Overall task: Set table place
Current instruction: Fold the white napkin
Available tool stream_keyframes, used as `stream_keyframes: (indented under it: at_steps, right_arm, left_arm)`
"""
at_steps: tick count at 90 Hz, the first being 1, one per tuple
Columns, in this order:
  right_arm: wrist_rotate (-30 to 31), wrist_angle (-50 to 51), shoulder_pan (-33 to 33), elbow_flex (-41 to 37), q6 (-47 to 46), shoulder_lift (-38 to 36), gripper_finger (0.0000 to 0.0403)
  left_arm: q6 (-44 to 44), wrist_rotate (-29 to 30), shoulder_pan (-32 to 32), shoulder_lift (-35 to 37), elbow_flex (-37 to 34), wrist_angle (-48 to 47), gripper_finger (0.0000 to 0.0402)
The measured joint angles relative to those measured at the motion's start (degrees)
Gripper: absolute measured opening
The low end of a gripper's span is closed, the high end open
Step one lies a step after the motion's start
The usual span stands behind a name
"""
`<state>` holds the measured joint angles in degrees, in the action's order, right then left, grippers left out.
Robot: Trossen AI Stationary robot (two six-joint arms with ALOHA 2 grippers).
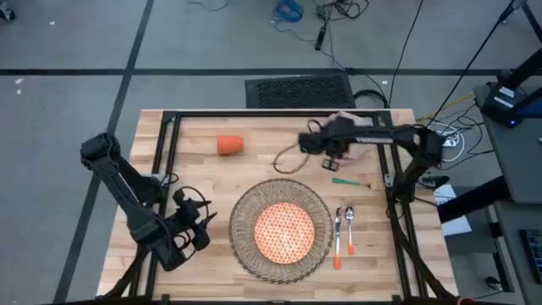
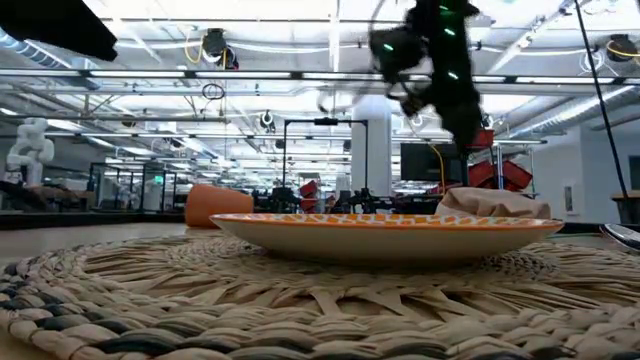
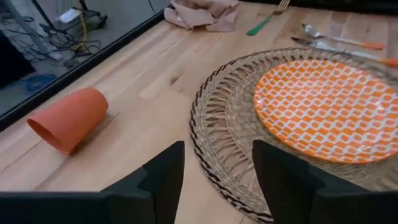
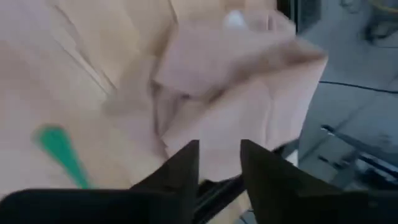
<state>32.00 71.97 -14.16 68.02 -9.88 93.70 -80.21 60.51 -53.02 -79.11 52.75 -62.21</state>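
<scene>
A round woven placemat (image 1: 241,246) lies at the table's near middle with an orange-patterned plate (image 1: 284,230) on it. An orange-handled knife and an orange-handled spoon lie right of the mat, and a green-handled fork (image 1: 356,181) lies beyond them. An orange cup (image 1: 229,145) lies on its side at the far left. A beige napkin (image 4: 236,93) lies crumpled by the far edge. My right gripper (image 4: 219,155) hovers open above the table, just short of the napkin. My left gripper (image 3: 217,168) rests open, left of the mat.
A thin cable loop (image 1: 292,163) sticks out from my right gripper above the wood. Black frame bars (image 1: 169,135) run along the table's left and far sides. Bare wood lies left of the mat and around the cup.
</scene>
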Motion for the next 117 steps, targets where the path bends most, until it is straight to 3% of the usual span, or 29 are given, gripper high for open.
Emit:
stream_keyframes:
  at_steps: [15,33,50,65,75,92,100,117]
  right_arm:
    - [3.10,-13.79,2.80,-14.32,0.05,-5.39,0.0143]
    - [5.22,-24.16,2.71,-20.75,4.62,-5.89,0.0144]
    - [7.32,-25.30,-1.40,-22.00,0.42,-5.89,0.0144]
    - [3.98,-27.18,-5.26,-22.00,-0.29,-5.89,0.0144]
    - [0.74,-28.76,-7.44,-22.00,-0.23,-5.89,0.0144]
    - [0.36,-29.89,-10.94,-22.00,-0.78,-5.87,0.0144]
    - [-3.82,-30.15,-12.28,-22.18,-1.55,-5.87,0.0144]
    - [-6.60,-32.38,-13.07,-26.14,-1.58,-5.84,0.0130]
  left_arm:
    - [0.14,0.00,2.47,-2.64,0.00,0.42,0.0176]
    - [1.32,-0.02,4.91,-3.31,0.00,3.12,0.0176]
    - [10.09,0.00,6.71,-3.33,0.00,10.83,0.0176]
    - [16.34,-0.25,8.90,-3.33,0.00,14.88,0.0176]
    - [17.66,-0.92,9.40,-3.33,0.00,16.00,0.0176]
    - [17.71,-2.21,9.52,-3.33,0.00,16.84,0.0176]
    - [17.69,-3.09,9.33,-3.33,0.00,16.96,0.0176]
    - [17.67,-3.43,9.02,-3.33,0.00,17.48,0.0176]
